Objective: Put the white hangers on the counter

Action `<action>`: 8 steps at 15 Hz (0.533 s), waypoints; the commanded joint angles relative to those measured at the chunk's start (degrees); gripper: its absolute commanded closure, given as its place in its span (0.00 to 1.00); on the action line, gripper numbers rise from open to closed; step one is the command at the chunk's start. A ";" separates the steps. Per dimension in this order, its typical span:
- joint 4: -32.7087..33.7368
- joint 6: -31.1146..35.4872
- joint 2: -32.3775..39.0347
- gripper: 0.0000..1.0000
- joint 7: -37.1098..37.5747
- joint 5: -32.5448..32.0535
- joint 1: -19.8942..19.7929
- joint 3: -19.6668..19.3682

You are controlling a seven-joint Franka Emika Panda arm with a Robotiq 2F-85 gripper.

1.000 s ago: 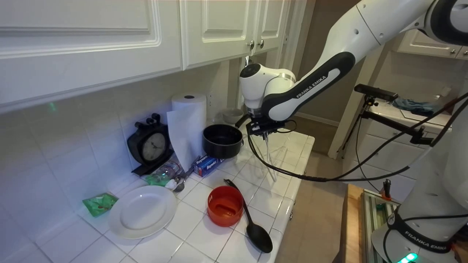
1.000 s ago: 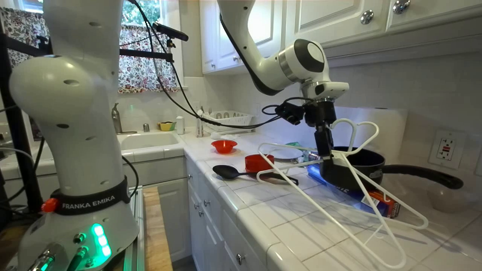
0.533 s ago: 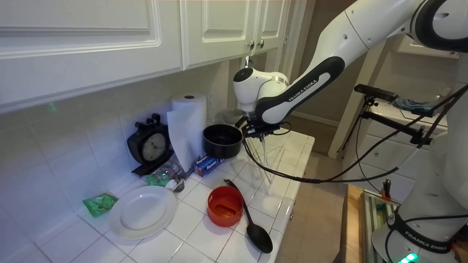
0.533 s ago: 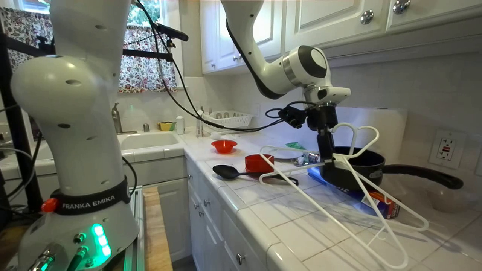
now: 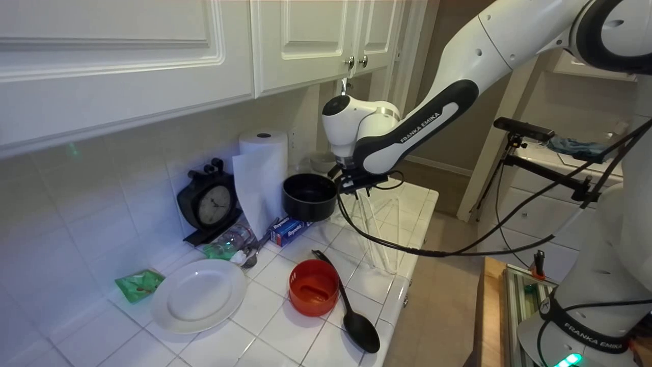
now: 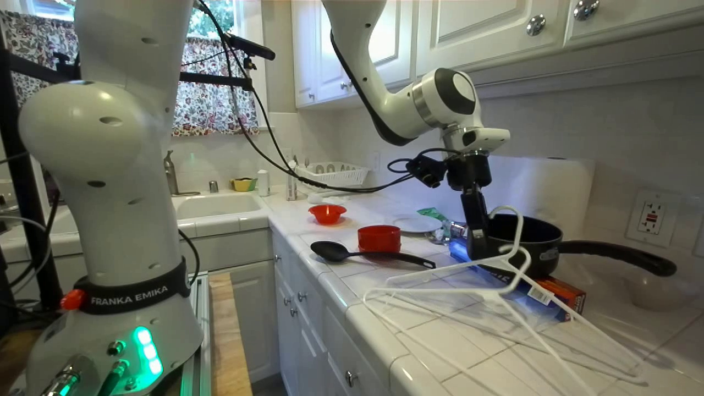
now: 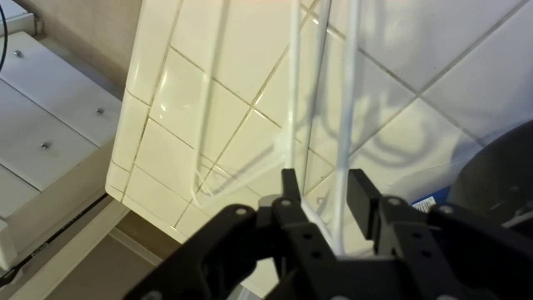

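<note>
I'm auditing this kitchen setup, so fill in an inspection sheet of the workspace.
Surface: glossy white square-tiled counter, grey grout lines.
Job items: thin white triangular hangers, tilted and blurred; contact with the counter cannot be told.
Clutter: long-handled black saucepan, white round plate, red cylindrical container with a long black spoon beside it.
Black two-fingered tool: jaws apart, a hanger bar visible between them in the wrist view.
Black cables: drooping, apart from the hangers in an exterior view.
Surroundings: white panelled cabinets above the counter.

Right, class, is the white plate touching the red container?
Apart. In an exterior view, white counter tiles show between the white plate and the red container.
</note>
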 commanded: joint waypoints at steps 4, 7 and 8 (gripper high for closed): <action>2.01 -0.44 0.38 0.10 -2.47 1.95 0.93 -0.71; 2.27 -0.39 0.27 0.00 -2.95 2.03 1.01 -0.67; 2.30 -0.37 0.25 0.00 -3.11 2.10 1.04 -0.66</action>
